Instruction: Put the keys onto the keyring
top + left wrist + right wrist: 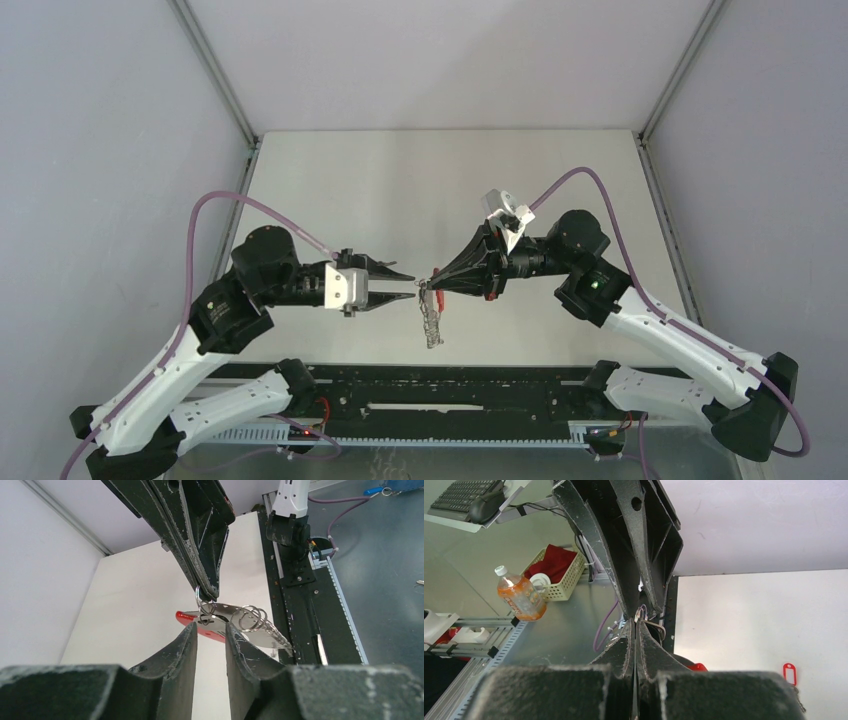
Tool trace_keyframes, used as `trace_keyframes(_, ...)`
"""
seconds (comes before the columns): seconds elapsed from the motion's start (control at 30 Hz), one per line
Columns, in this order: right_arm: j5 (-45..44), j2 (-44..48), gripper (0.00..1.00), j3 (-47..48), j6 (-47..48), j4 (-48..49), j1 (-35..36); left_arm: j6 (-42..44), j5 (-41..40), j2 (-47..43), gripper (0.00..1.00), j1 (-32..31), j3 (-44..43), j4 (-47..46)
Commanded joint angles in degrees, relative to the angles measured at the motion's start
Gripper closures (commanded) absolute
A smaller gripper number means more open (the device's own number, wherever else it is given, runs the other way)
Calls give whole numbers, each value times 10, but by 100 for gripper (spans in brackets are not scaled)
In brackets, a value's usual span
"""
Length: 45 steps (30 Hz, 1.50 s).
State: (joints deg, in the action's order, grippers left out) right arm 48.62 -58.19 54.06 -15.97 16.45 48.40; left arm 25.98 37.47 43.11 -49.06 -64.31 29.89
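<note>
Above the near middle of the counter, the keyring hung in the air between the two arms, clear of the surface. It dangled from its upper end, where a small metal loop was caught in the right gripper. Those fingers reached in from the right and were pressed tight together on the loop. Seen from the left wrist, the keyring's red arc lay to the left, and its silver-grey part, with a row of small loops, ran off to the right. The left gripper came in from the left, level with the keyring's top, its tips just beside the right gripper's. Its fingers stood partly spread, with the red arc showing in the gap between them; whether either finger touched the keyring could not be told. Off to one side, a red key tag lay flat on the counter, well apart from the keyring, its key hard to make out. Beyond the counter's edge, in the right wrist view, a bottle of orange drink stood beside a pale basket holding something red.
</note>
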Motion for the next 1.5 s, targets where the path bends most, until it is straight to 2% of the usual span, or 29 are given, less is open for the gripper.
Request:
trace_keyframes(0.0, 10, 4, 100, 4, 1, 21, -2, 5, -5, 1, 69, 0, -31, -25)
trace_keyframes(0.2, 10, 8, 100, 4, 2, 14, -2, 38, -4, 2, 73, -1, -40, -12)
trace_keyframes(0.7, 17, 4, 100, 4, -3, 20, -2, 28, 3, 13, 77, 0, -37, -29)
trace_keyframes(0.77, 18, 5, 100, 4, -2, 19, -1, 28, -7, 11, 76, 0, -36, -30)
trace_keyframes(0.83, 18, 5, 100, 4, -1, 17, -1, 24, -11, 8, 70, 0, -35, -31)
trace_keyframes(1.0, 18, 3, 100, 4, -2, 19, -2, 18, 4, 7, 70, 0, -38, -30)
trace_keyframes(1.47, 15, -1, 100, 10, -3, 14, -2, 37, 21, 2, 87, -1, -40, -25)
